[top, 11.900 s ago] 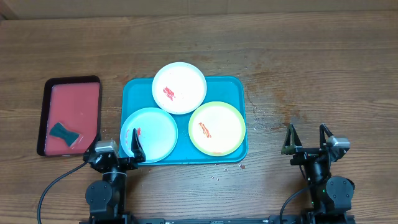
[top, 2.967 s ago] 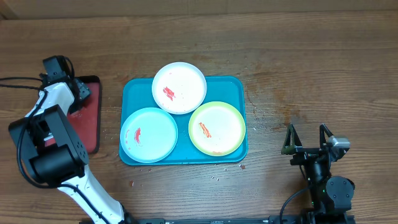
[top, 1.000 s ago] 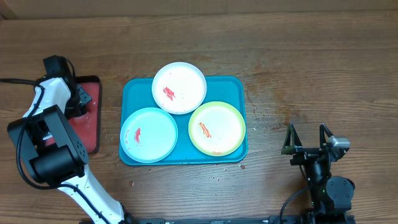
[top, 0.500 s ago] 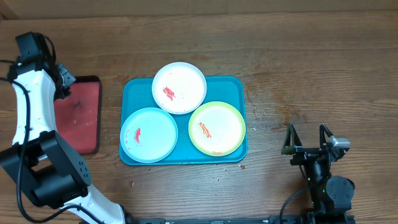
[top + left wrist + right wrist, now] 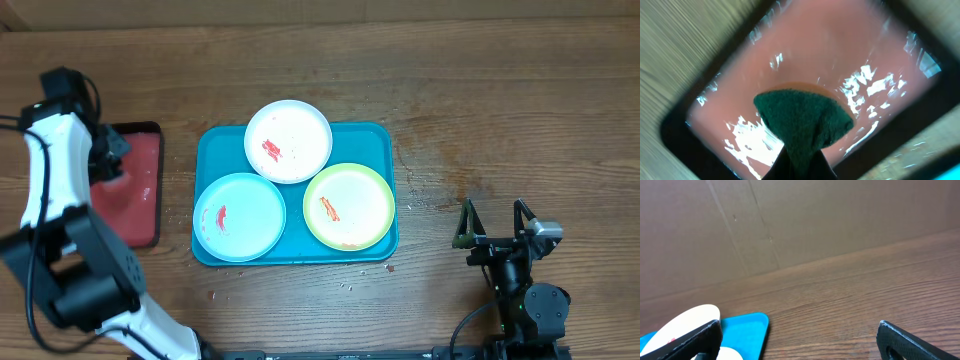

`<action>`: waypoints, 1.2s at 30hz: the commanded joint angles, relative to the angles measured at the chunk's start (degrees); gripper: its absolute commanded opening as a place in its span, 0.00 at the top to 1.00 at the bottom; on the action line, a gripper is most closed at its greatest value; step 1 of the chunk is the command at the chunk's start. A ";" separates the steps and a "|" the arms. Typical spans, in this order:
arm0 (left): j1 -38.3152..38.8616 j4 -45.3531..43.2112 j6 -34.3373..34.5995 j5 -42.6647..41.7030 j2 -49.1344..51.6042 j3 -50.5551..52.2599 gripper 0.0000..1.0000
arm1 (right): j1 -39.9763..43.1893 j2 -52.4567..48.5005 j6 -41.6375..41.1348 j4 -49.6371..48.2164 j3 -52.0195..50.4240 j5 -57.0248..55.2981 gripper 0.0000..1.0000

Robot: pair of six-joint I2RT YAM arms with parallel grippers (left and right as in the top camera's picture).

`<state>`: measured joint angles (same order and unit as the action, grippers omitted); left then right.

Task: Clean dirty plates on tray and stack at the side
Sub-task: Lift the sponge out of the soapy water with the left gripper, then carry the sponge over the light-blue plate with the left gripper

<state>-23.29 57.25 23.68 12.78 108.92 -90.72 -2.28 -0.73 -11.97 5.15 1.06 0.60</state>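
Since the left pincer is clamped on a dark green sponge above the wet red tray by the surface's left edge, the step in hand looks like carrying that sponge to the dirty plates. Hold the grip firm with the sponge's broad end facing down. Lift clear of the red tray's black rim, then land flat on a smear rather than a plate's edge, so nothing tips or slides. The light blue plate is nearest. It shares the teal tray, mid-surface, with the yellow-green plate and the white plate, which overhangs the far rim. All three show red smears. The right pincer, jaws apart near the front right corner, could steady the tray.
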 commanded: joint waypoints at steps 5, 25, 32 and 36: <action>-1.14 -8.17 1.64 4.17 1.81 9.14 0.96 | 0.15 0.57 0.24 -0.35 -0.59 -0.55 0.00; -3.58 -2.21 0.87 1.77 3.67 4.50 0.96 | 0.15 0.57 0.24 -0.35 -0.59 -0.55 0.00; -3.58 16.31 4.61 0.63 -1.95 -14.49 0.96 | 0.15 0.57 0.24 -0.35 -0.59 -0.55 0.00; -2.73 20.31 5.49 -5.09 -8.04 -15.69 0.96 | 0.15 0.57 0.24 -0.35 -0.59 -0.55 0.00</action>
<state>-26.37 75.72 27.09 11.99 106.87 -104.95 -2.28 -0.73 -11.94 5.15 1.06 0.60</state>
